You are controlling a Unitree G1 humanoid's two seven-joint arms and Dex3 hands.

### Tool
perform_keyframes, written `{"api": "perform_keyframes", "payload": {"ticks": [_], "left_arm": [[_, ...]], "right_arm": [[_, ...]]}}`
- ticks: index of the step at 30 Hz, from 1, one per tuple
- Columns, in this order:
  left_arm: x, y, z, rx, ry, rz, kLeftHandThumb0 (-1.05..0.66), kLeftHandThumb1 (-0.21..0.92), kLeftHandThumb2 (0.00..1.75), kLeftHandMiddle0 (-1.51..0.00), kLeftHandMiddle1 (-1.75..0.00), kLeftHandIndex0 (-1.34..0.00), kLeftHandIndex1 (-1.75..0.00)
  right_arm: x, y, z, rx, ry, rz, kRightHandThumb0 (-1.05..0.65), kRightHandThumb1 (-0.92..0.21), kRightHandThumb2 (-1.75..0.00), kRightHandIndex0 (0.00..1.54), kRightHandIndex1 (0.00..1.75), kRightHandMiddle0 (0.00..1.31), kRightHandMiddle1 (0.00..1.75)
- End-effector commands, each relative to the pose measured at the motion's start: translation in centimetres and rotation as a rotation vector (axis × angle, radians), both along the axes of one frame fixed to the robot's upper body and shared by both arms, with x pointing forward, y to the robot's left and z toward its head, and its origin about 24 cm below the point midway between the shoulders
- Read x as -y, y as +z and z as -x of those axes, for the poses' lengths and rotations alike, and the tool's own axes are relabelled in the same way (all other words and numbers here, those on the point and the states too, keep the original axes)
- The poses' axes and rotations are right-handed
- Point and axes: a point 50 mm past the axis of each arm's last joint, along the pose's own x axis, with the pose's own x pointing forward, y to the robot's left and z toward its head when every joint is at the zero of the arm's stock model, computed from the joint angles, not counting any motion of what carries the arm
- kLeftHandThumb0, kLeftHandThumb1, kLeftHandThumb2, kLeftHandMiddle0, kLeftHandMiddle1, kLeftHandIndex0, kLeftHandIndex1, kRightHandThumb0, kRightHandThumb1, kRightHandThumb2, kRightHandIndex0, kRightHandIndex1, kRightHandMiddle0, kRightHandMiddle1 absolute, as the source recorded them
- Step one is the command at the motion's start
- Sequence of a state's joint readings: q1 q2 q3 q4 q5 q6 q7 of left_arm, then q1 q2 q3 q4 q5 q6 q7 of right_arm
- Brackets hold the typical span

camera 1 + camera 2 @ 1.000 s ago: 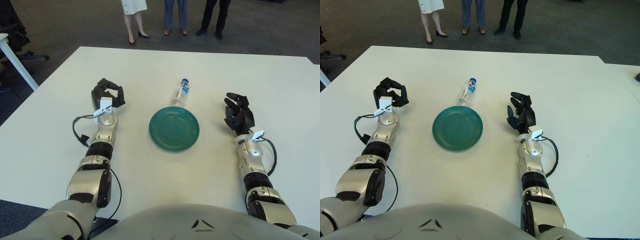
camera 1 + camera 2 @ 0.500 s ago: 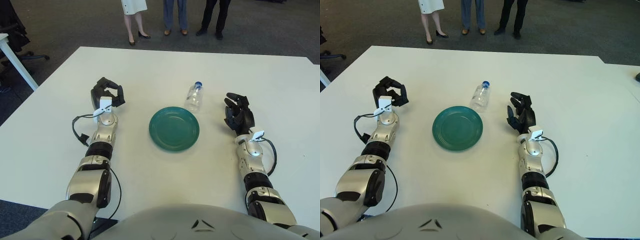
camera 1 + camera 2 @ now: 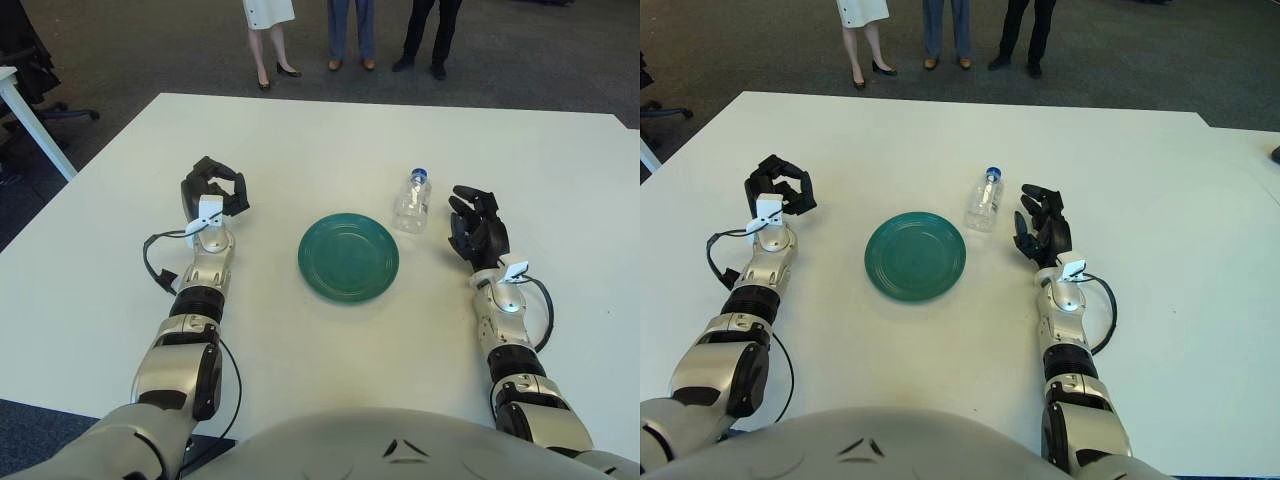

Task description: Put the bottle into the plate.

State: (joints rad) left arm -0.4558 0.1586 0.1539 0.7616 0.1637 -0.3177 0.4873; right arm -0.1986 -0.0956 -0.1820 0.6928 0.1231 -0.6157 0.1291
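A clear plastic bottle with a blue cap lies on its side on the white table, just off the upper right rim of the green plate. My right hand is a short way to the right of the bottle, fingers spread, holding nothing. My left hand shows well to the left of the plate, fingers curled and empty. The plate holds nothing.
The white table stretches wide around the plate. Three people's legs stand beyond the far edge. A chair and another table's leg show at the far left.
The bottle has rolled to the right, from above the plate's top edge to beside my right hand. Neither hand has moved.
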Motion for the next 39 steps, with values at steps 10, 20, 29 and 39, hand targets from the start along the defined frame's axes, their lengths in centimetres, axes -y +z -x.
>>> {"api": "perform_keyframes", "payload": {"ticks": [10,20,29,39], "left_arm": [[-0.8,0.0,0.4,-0.012,0.016,-0.001,0.00,0.35,1.24,-1.21,-1.75,-0.96,-1.75],[-1.2,0.0,0.7,-0.008,0.017,-0.003,-0.01,0.35,1.23,-1.22,-1.75,-0.97,-1.75],[-1.3,0.0,0.8,-0.007,0.021,-0.001,0.00,0.34,1.23,-1.23,-1.75,-0.98,-1.75],[-1.4,-0.2,1.3,-0.005,0.030,0.015,-0.01,0.34,1.23,-1.23,-1.75,-0.98,-1.75]], "right_arm": [[-1.1,-2.4,1.8,-0.111,-0.004,-0.036,-0.49,-0.79,-0.63,0.38,0.56,0.31,1.16],[-1.6,-2.4,1.9,-0.109,-0.003,-0.036,-0.49,-0.79,-0.63,0.38,0.56,0.31,1.16],[-1.7,-2.4,1.9,-0.110,-0.003,-0.036,-0.49,-0.79,-0.63,0.38,0.56,0.31,1.16],[-2.0,-2.4,2.1,-0.108,-0.002,-0.036,-0.49,-0.79,-0.63,0.38,0.56,0.31,1.16]]}}
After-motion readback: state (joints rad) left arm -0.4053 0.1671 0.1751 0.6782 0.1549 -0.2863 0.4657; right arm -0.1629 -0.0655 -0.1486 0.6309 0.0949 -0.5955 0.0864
